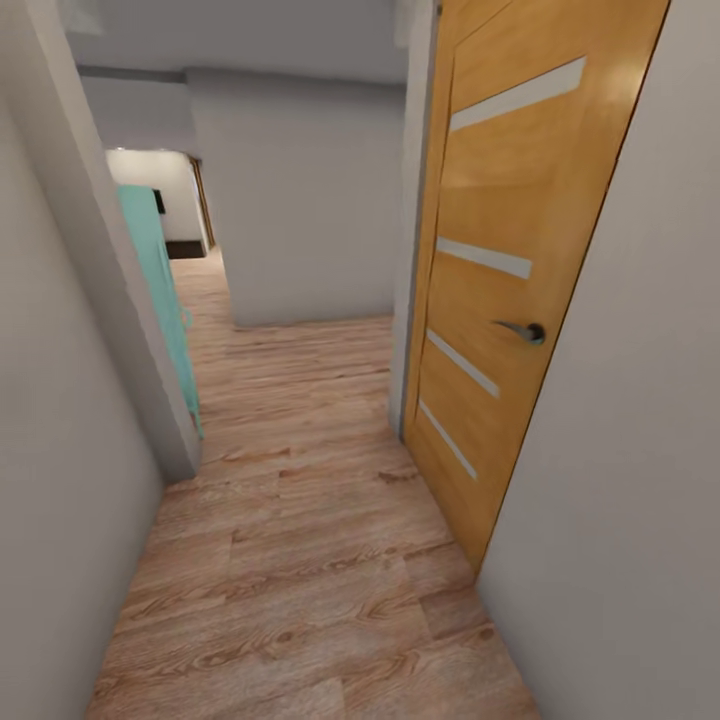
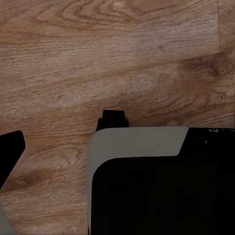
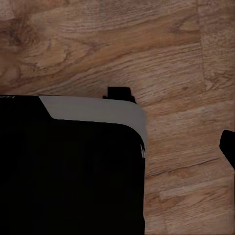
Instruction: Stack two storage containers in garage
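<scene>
Wood plank floor running underfoot along a narrow hallway; orange door standing at right, teal panel at left. Robot is travelling; containers unseen, location unknown. Pincer state: cannot tell. Nothing judged delivered yet.

head faces down hallway; both wrists face wood floor closely.
</scene>
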`<state>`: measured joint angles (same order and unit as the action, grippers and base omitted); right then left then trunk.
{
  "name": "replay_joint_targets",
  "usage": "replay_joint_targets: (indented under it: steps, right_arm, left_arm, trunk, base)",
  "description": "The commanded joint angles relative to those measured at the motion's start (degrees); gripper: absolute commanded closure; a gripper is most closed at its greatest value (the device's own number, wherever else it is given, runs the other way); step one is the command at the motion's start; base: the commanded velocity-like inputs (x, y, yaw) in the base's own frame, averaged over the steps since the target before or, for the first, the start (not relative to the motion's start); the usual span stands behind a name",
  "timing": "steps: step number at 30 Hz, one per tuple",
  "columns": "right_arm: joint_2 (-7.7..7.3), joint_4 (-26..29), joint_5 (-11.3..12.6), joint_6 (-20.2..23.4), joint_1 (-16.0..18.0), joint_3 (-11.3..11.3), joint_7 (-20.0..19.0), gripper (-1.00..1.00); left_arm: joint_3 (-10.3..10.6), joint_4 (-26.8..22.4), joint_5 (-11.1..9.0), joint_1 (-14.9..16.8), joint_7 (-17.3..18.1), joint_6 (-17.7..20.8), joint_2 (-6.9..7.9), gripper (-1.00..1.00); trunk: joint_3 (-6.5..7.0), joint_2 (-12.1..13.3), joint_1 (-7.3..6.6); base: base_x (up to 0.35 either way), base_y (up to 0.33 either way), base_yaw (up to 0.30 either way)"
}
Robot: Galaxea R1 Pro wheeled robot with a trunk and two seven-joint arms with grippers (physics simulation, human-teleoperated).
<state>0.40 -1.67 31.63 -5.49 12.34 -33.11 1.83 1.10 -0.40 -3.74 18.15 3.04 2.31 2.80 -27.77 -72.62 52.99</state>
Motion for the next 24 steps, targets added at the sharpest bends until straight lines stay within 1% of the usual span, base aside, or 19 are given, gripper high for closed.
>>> replay_joint_targets:
  steps: [1, 7, 9, 24]
  right_arm:
    - [0.04, -0.2, 0.4, -0.3, 0.1, -0.5, 0.0, -1.00]
    - [0.03, -0.2, 0.4, -0.4, 0.1, -0.5, 0.0, -1.00]
    - [0.02, -0.2, 0.4, -0.5, 0.1, -0.5, 0.0, -1.00]
    - [-0.04, -0.2, 0.4, -0.8, 0.1, -0.5, 0.0, -1.00]
  left_arm:
    - [0.1, 0.0, -0.4, 0.0, 0.2, 0.2, 0.01, -1.00]
    - [0.1, 0.0, -0.4, 0.0, 0.2, 0.2, 0.01, -1.00]
    - [0.1, 0.0, -0.4, 0.0, 0.2, 0.2, 0.01, -1.00]
    - [0.1, 0.0, -0.4, 0.0, 0.2, 0.2, 0.01, -1.00]
  trunk:
    - [-0.05, 0.0, 0.03]
    - [-0.05, 0.0, 0.03]
    - [-0.05, 0.0, 0.03]
    - [-0.05, 0.0, 0.03]
  base:
    - [0.290, 0.000, 0.270]
    - [0.290, 0.000, 0.270]
    - [0.290, 0.000, 0.143]
    - [0.286, 0.000, 0.014]
